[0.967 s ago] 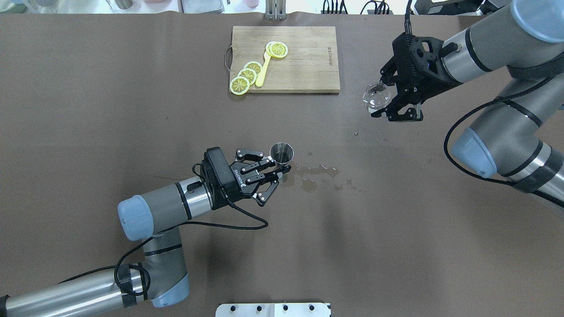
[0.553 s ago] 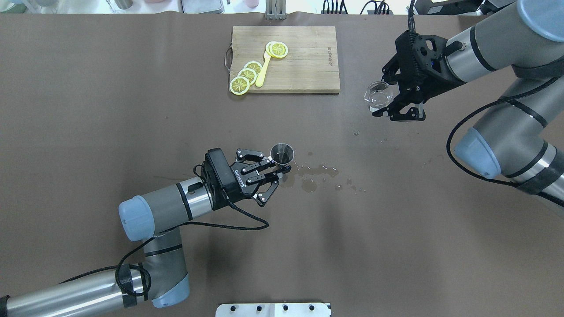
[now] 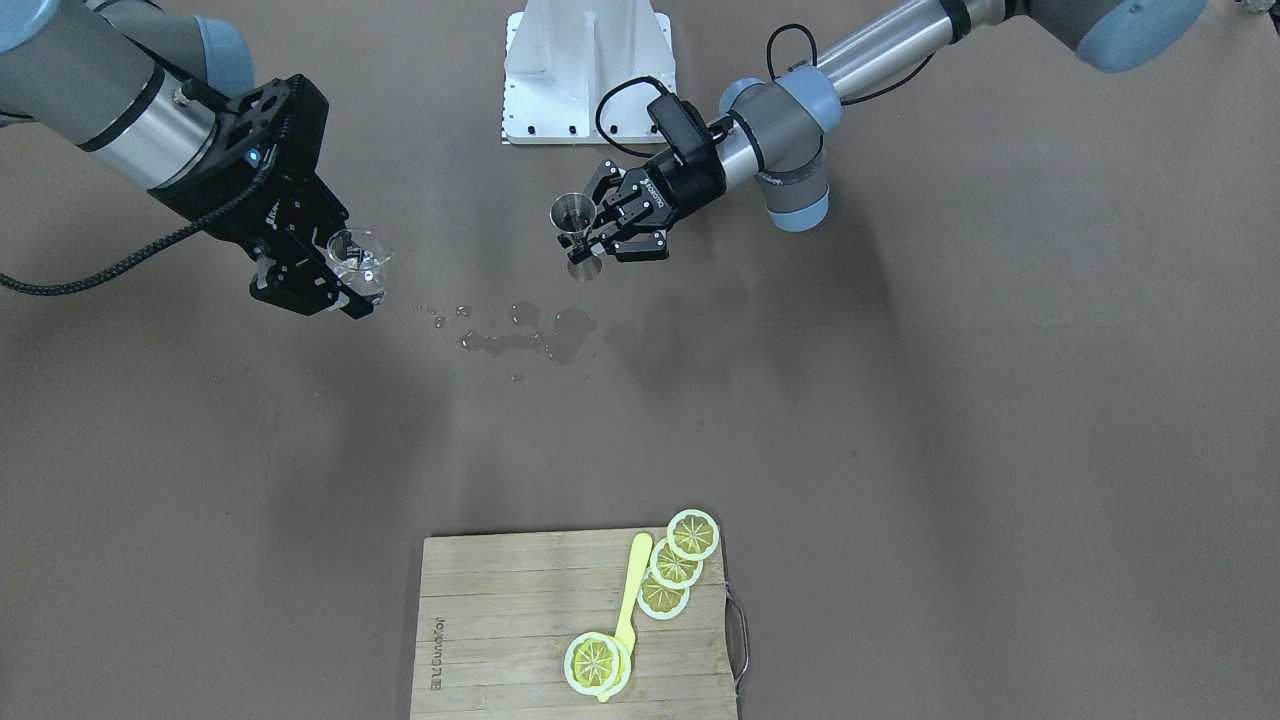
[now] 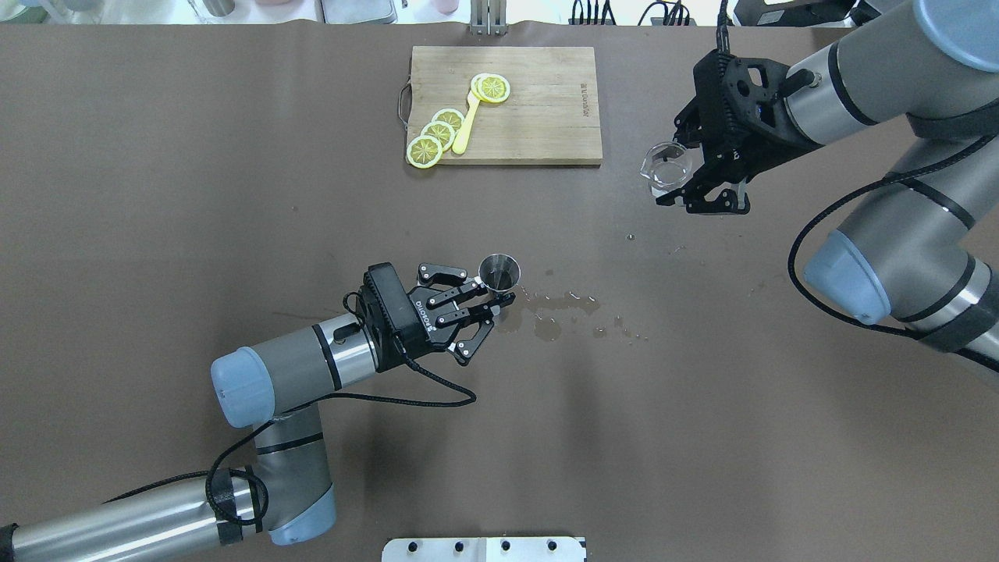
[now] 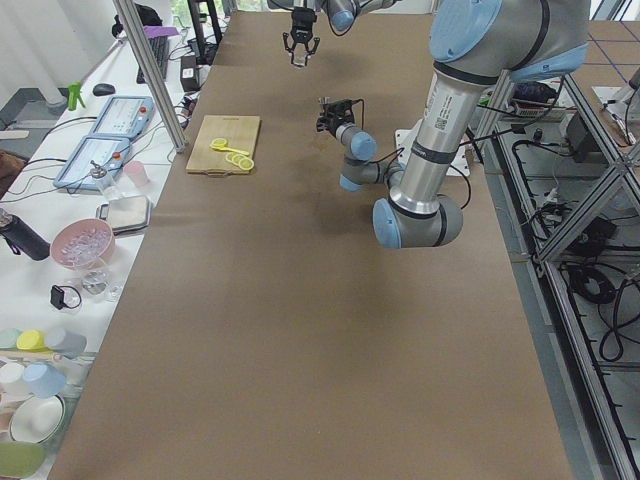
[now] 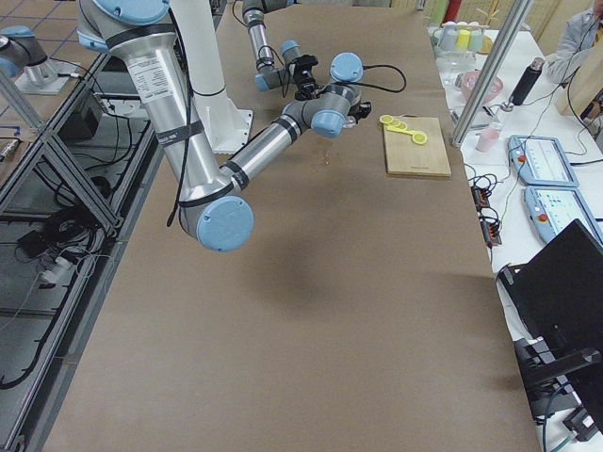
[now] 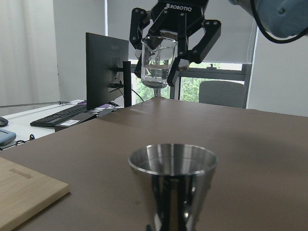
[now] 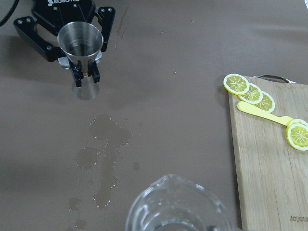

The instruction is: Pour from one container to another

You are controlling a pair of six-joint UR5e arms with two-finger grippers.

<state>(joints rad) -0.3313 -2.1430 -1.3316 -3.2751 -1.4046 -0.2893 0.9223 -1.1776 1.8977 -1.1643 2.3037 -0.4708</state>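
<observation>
The brown table (image 4: pixel 234 195) fills the scene, with a wet patch (image 4: pixel 548 329) just beside the jigger (image 4: pixel 499 272). The left gripper (image 4: pixel 495 297) is clamped on the jigger's narrow waist and holds it upright, mouth up, near the middle of the table. Its foot hangs well above the surface. The right gripper (image 4: pixel 673 173) is closed around the beaker (image 4: pixel 666 166), which is upright in the air near the corner of a board (image 4: pixel 546 117) and well apart from the jigger. The pour turns on that gap. From the beaker, the jigger lies toward the robot and toward its left, past the wet patch. By my judgement the right arm must carry the beaker that way and set its lip over the open mouth before tilting. The left wrist view shows what the overhead one does not: clear liquid low in the beaker, and the beaker higher than the jigger's rim. The right wrist view shows the jigger's mouth unobstructed, with the grip below the upper cup.
</observation>
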